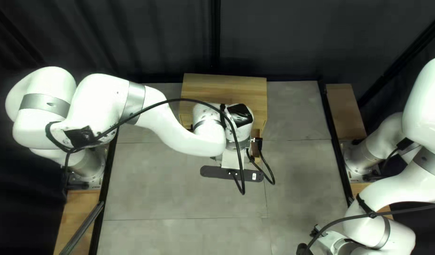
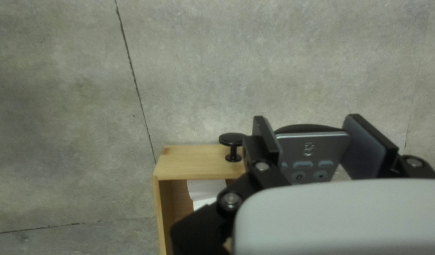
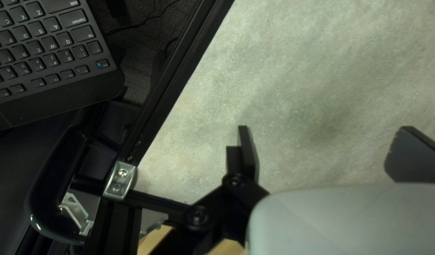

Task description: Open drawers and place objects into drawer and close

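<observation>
Letters and numerals on keys
They mark the dark keyboard [image 3: 38, 52] past the black rail [image 3: 177, 78]; the grey device's [image 2: 312, 147] marks are too small to read.

Open wooden drawer [image 2: 194, 158], buttoned device [image 2: 312, 150] between fingers [image 2: 367, 148]

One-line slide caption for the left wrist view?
Left gripper holding a gray, buttoned device near an open wooden drawer with a black knob.

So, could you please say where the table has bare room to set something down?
In the top left view, the table is bare along the near side between the left rail and right arm, and between the cabinet and right rail. It is crowded around the open drawer, beneath my left arm.
</observation>
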Robot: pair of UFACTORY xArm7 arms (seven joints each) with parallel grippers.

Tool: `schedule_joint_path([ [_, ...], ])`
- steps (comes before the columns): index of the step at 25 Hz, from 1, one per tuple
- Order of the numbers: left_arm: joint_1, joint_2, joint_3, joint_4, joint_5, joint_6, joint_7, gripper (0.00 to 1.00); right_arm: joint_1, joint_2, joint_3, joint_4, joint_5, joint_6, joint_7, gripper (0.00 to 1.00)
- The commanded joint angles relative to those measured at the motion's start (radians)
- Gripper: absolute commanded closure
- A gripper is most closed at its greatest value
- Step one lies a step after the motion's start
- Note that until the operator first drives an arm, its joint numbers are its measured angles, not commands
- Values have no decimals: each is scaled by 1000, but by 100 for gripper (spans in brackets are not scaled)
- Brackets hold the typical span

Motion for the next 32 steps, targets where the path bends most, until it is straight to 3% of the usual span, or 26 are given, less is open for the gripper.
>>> schedule_joint_path([
  [1, 8, 9, 1, 9, -5, 2, 11, 100, 0, 0, 0, 0, 0, 0, 0, 0],
  [32, 65, 52, -2, 24, -75, -3, 82, 100, 0, 0, 0, 0, 0, 0, 0, 0],
])
